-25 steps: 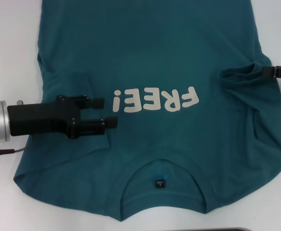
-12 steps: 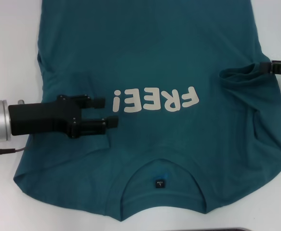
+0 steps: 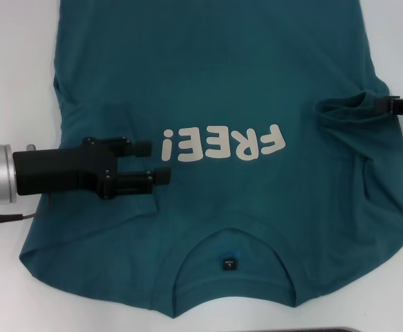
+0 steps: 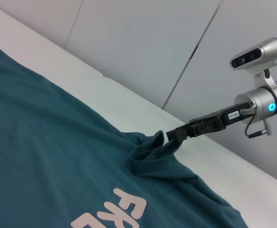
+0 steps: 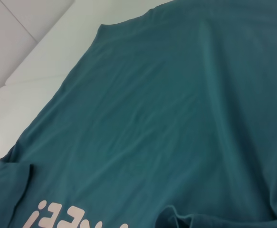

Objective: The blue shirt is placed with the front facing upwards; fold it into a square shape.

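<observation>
The blue shirt (image 3: 256,83) lies front up on the white counter (image 3: 14,62), spread wide, its neck opening nearest the robot. It looks like soft, light cotton that will sag, crease and drag along the counter instead of holding a shape, so a hold is best taken at an edge, such as a sleeve hem or the side seam, where 2 layers can be pinched together. The left pincer (image 3: 156,162) hovers low over the chest just beside the lettering, its 2 fingers parted wide and gripping nothing. The right pincer (image 4: 170,135) sits at the shirt's right edge, closing on the bunched sleeve (image 3: 343,109), which rises in a small ridge of cloth where it is pulled. White lettering (image 3: 223,144) across the chest reads "FREE!", upside down from the head camera. A small dark neck label (image 3: 229,263) sits inside the collar; its print is too small to read.
</observation>
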